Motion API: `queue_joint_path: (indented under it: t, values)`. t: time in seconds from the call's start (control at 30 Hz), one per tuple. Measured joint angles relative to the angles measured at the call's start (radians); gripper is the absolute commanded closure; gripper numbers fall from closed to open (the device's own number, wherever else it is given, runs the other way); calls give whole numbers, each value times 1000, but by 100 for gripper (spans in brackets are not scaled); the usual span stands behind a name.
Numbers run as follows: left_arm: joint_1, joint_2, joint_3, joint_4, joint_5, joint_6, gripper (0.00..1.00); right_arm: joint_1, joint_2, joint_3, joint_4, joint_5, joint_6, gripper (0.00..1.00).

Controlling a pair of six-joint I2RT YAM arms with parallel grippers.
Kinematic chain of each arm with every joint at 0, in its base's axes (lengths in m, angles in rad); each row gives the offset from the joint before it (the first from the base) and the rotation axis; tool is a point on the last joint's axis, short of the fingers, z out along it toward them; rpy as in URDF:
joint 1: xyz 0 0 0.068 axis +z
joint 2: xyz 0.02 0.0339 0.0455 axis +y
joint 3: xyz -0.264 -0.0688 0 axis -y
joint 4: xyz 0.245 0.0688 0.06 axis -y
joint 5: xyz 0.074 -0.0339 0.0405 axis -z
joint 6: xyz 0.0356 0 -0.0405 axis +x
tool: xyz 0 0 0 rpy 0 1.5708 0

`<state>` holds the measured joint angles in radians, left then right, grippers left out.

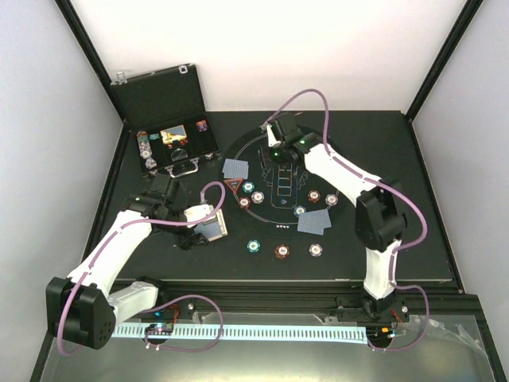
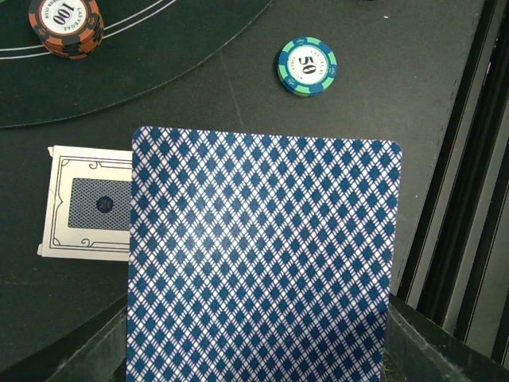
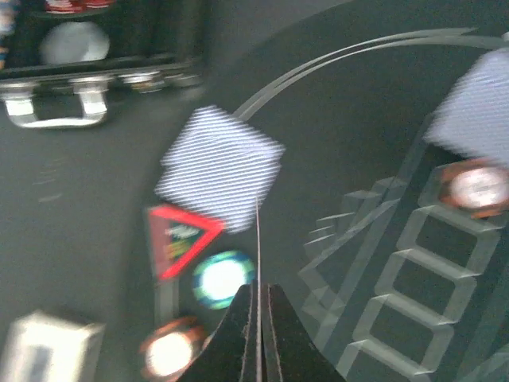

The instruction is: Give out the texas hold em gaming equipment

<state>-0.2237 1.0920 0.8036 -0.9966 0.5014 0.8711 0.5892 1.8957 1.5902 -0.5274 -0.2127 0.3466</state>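
Card (image 2: 262, 263) with a glossy blue diamond-lattice back fills the left wrist view, pinched in the partly open left claw (image 1: 207, 224) above the matte black worktop (image 2: 382, 95); its lower edge is cut off. Right claw (image 3: 258, 318) is clamped tight on a pale sliver (image 3: 258, 239), seemingly a card edge-on, over a blurred round teal chip (image 3: 223, 278) and red triangle marker (image 3: 179, 235).

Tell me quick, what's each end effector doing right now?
Left end effector: partly open, holding a blue-backed card.
Right end effector: closed, pinching what looks like an edge-on card.
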Motion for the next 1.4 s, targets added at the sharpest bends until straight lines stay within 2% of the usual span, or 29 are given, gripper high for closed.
queue_joint_path:
  t: [0.1, 0.17, 0.3, 0.4, 0.6, 0.77, 0.87, 0.97, 1.03, 1.27, 1.37, 1.4]
  values:
    - [0, 0, 0, 0, 0, 0, 98, 13, 101, 121, -64, 290, -151, 99]
    - [0, 0, 0, 0, 0, 0, 98, 23, 144, 125, -42, 449, -253, 99]
    - [0, 0, 0, 0, 0, 0, 98, 79, 185, 8, 137, 694, -522, 99]
    - [0, 0, 0, 0, 0, 0, 98, 133, 230, -47, 255, 784, -701, 99]
    - [0, 0, 0, 0, -2, 0, 98, 166, 305, -62, 403, 798, -904, 93]
    - [0, 0, 0, 1, -3, 0, 99, 161, 312, -104, 443, 798, -952, 79]
    - [0, 0, 0, 1, -3, 0, 98, 161, 311, -152, 441, 792, -940, 62]
    - [0, 0, 0, 0, -3, 0, 99, 164, 294, -190, 447, 794, -921, 39]
    - [0, 0, 0, 0, -3, 0, 98, 163, 264, -208, 432, 778, -894, 30]
    - [0, 0, 0, 0, -2, 0, 98, 169, 161, -284, 356, 698, -798, 14]
    - [0, 0, 0, -1, -2, 0, 98, 170, 116, -304, 328, 672, -761, 2]
    - [0, 0, 0, -1, -2, 0, 98, 170, 98, -310, 317, 666, -747, 1]
